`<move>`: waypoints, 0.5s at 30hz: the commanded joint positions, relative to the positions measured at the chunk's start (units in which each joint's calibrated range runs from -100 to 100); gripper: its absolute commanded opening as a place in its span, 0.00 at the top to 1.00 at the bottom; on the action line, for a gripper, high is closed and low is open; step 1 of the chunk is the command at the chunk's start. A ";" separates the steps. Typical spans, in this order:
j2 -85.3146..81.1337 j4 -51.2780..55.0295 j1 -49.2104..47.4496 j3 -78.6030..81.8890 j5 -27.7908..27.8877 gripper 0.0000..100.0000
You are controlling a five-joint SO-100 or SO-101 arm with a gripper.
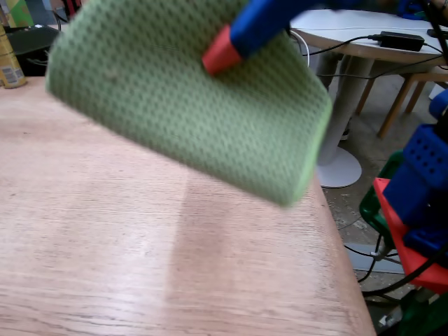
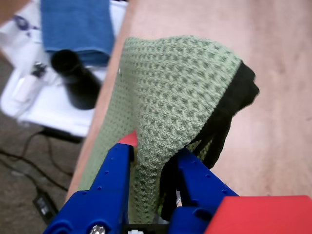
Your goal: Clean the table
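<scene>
A green waffle-weave cloth (image 1: 189,105) hangs in the air above the light-brown wooden table (image 1: 140,266), tilted and casting a faint shadow on the wood. My gripper (image 1: 222,54) is blue with a red fingertip and is shut on the cloth's upper edge; its other finger is hidden behind the fabric. In the wrist view the two blue fingers (image 2: 114,170) pinch a fold of the cloth (image 2: 175,87), which drapes away from my gripper (image 2: 153,163) over the table (image 2: 273,58). A dark layer shows along the cloth's right side.
The table's straight edge runs down the right of the fixed view. Beyond it stand a round white pedestal table (image 1: 350,35) with a black adapter (image 1: 400,40), and blue-and-red robot parts (image 1: 420,189). A yellow can (image 1: 8,63) stands far left. Off the table lie a blue towel (image 2: 78,24) and black bottle (image 2: 75,80).
</scene>
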 commanded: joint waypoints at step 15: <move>-19.72 -21.99 -19.86 48.17 -3.91 1.00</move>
